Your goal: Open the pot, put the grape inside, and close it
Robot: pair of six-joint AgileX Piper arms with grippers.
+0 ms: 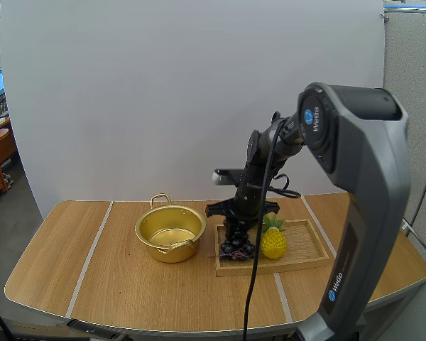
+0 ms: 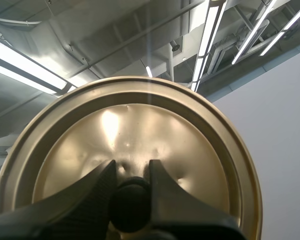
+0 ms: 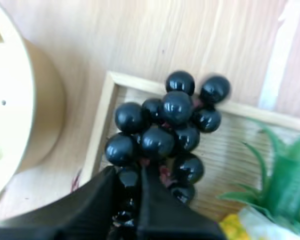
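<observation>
Grape step in hand: the right tool (image 3: pixel 128 172) pinches the bunch of grapes (image 3: pixel 162 125) at the wooden tray (image 1: pixel 305 252) edge nearest the open pot (image 1: pixel 160 250); they may be hanging just clear of it. The left tool (image 2: pixel 131 172) pinches the knob (image 2: pixel 130 207) of the lid (image 2: pixel 140 125). Next: carry the grapes over the pot's mouth and release.

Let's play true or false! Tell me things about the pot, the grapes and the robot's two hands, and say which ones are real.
1. The pot has its lid on. False: the pot is open, and the left gripper holds the lid up by its knob.
2. The right gripper pinches the bunch of grapes. True.
3. The grapes are inside the pot. False: they are at the wooden tray, beside the pot.
4. A pineapple sits on the tray. True.
</observation>
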